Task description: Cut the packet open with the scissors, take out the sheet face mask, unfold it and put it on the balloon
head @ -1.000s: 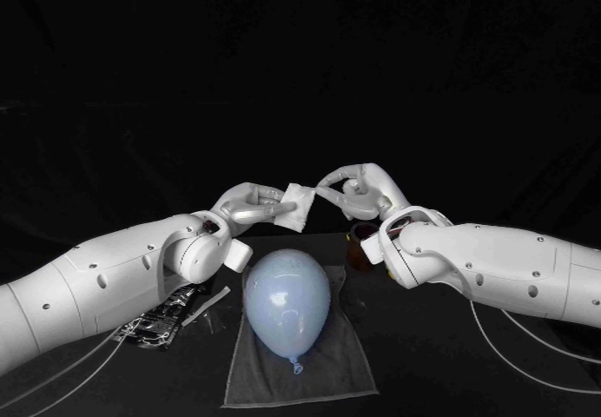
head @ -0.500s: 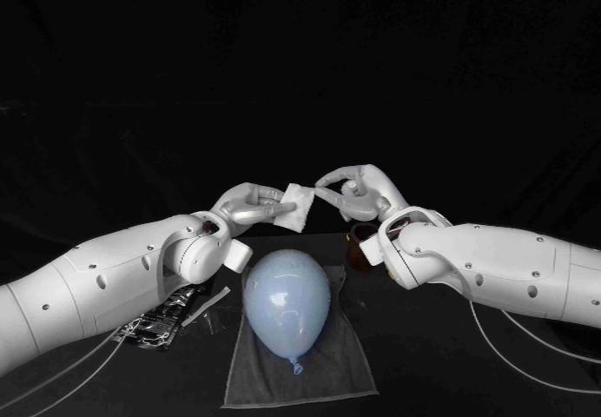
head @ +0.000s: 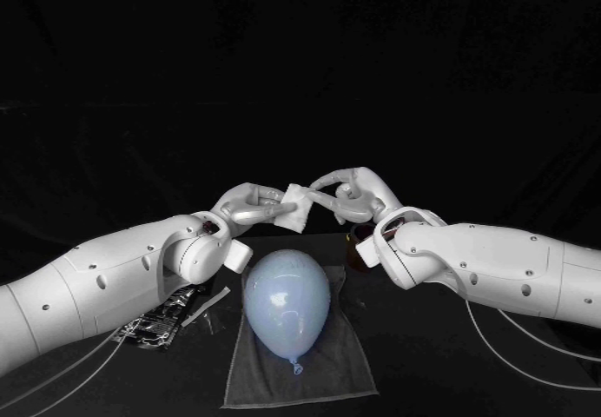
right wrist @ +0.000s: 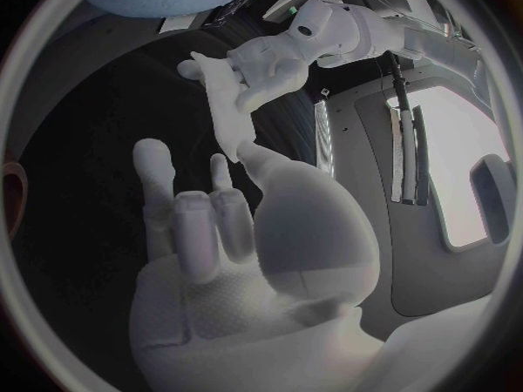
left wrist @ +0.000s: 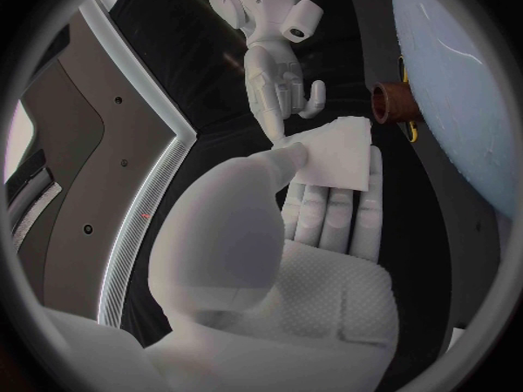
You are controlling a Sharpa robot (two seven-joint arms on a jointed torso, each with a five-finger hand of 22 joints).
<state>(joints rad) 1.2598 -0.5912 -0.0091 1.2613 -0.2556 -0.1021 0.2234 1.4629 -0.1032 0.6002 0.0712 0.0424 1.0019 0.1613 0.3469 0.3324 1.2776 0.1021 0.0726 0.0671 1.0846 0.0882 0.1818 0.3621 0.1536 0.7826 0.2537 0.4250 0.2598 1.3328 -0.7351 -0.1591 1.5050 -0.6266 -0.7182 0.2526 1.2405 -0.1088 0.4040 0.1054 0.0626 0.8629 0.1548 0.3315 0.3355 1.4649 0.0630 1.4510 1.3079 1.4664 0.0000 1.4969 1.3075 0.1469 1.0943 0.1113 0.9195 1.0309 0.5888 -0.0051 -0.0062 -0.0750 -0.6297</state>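
My left hand [head: 254,205] pinches the folded white sheet mask [head: 295,209] over the black bench [head: 419,352]; my right hand [head: 353,193] touches it, grip unclear.

Packet [head: 158,322] partly hidden under left arm [head: 107,278]; print unreadable.

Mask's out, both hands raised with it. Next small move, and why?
Probably have the right hand pinch the free corner of the sheet mask and ease it away from the left hand. The mask is a folded square in the left hand's grip, the right fingertip only touches it, and the balloon lies bare.
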